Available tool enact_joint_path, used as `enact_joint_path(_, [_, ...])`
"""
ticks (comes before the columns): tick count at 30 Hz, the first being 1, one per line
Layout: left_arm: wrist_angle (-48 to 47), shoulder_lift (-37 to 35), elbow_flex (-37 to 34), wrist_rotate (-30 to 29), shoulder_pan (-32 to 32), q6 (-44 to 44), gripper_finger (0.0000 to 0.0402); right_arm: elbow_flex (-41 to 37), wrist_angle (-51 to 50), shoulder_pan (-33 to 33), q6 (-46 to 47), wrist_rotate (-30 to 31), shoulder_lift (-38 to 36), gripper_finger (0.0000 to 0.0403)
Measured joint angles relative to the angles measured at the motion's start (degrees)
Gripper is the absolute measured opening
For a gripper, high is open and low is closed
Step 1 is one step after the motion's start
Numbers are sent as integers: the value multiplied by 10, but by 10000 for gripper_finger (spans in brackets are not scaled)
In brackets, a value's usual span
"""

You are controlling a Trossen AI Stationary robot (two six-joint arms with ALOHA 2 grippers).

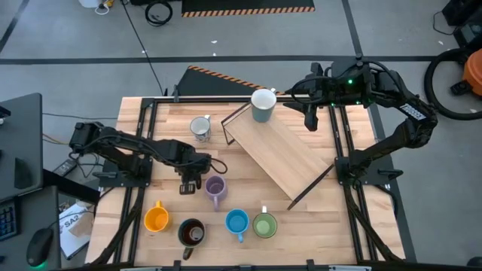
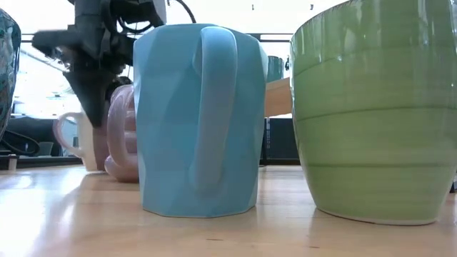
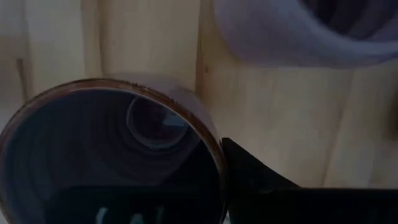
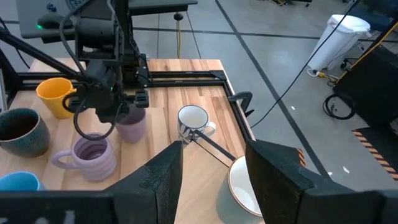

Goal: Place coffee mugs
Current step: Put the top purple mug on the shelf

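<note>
**Item: lavender mug (image 4: 132, 126), one of the coffee mugs**

- Location: on the tabletop (image 1: 316, 226), left-centre. Stands just beside a second lavender mug (image 1: 215, 188), behind the front row of orange mug (image 1: 156, 218), dark mug (image 1: 192, 232), blue mug (image 1: 237, 222) and green mug (image 1: 264, 225). Hidden under the arm in the high view; best seen in the right wrist view.
- Orientation: upright, mouth up, long axis vertical. Handle direction not readable, masked by the arm.
- Left end effector (image 4: 117, 107): directly above the item, fingers drawn together. Judged to be pinching the mug's wall at the rim, though the contact itself is not plainly visible.
- Right end effector (image 4: 211, 158): fingers apart, nothing held. Waits at the far right, near a pale mug (image 1: 262, 104) on the slanted board (image 1: 286, 158).
- Handling, judged: glazed ceramic, so rigid, smooth and likely slippery. Moderate weight for its size. Brittle, prone to chipping if knocked against its neighbour.
- Recommended hold: one finger inside the mouth and one outside, clear of the handle. Straight lift to avoid tilting in the pinch.
</note>
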Motion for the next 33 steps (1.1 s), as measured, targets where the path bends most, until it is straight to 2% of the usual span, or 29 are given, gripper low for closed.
enact_joint_path(3, [-21,0,31,1,0,0,22,0,0,-1,-8,0,0,181])
enact_joint_path(8, [-111,0,102,4,10,1,27,0,-1,-1,-18,0,0,181])
enact_joint_path(14, [-163,2,225,70,57,-7,25,0,-8,-1,-34,31,-1,181])
enact_joint_path(17, [-163,19,292,75,78,-16,24,0,-13,-1,-42,39,-1,181])
enact_joint_path(21, [-190,72,387,74,105,-12,24,0,-17,-1,-42,39,-4,181])
enact_joint_path(27, [-270,186,555,71,126,42,24,0,-28,-1,-41,44,-12,181])
enact_joint_path(33, [-320,266,699,63,138,80,25,0,-41,-1,-40,64,-26,181])
